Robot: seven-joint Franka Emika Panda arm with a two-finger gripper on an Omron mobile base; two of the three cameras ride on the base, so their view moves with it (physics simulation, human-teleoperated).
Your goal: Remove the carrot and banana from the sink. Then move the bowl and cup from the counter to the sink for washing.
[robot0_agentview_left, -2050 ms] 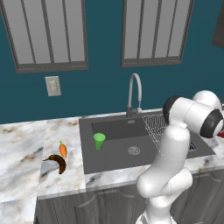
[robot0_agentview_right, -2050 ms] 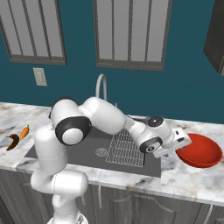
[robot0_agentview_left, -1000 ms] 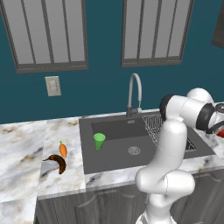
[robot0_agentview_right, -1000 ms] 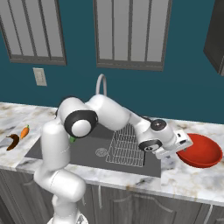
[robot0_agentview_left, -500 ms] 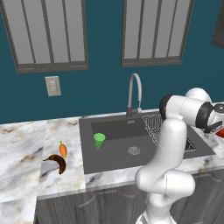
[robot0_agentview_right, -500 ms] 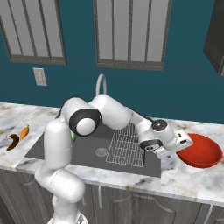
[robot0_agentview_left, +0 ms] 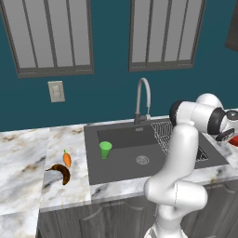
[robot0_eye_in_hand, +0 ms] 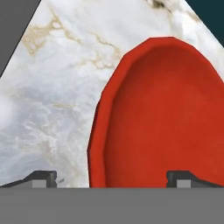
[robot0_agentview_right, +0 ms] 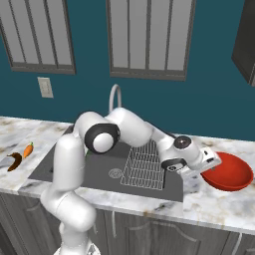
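The red bowl [robot0_eye_in_hand: 166, 118] sits on the marble counter [robot0_eye_in_hand: 57, 100] right of the sink [robot0_agentview_right: 99, 172]. My gripper [robot0_eye_in_hand: 111, 179] is open, its fingertips [robot0_eye_in_hand: 41, 178] standing either side of the bowl's near rim, nothing held. In the right base view the gripper [robot0_agentview_right: 208, 168] meets the bowl [robot0_agentview_right: 226, 172] at its left edge. The green cup [robot0_agentview_left: 105, 149] stands upright inside the sink [robot0_agentview_left: 139, 153]. The carrot [robot0_agentview_left: 67, 159] and the dark banana [robot0_agentview_left: 60, 172] lie on the counter [robot0_agentview_left: 23, 162] left of the basin.
A curved steel faucet [robot0_agentview_left: 143, 95] rises behind the basin. A wire rack [robot0_agentview_right: 144, 162] lies in the sink's right half, under my stretched arm. A wall outlet [robot0_agentview_left: 56, 91] and windows are behind the counter.
My arm's shoulder and elbow have swung a little, while the hand has stayed at the bowl's rim. The jaws remain open; the cup, carrot and banana have not moved.
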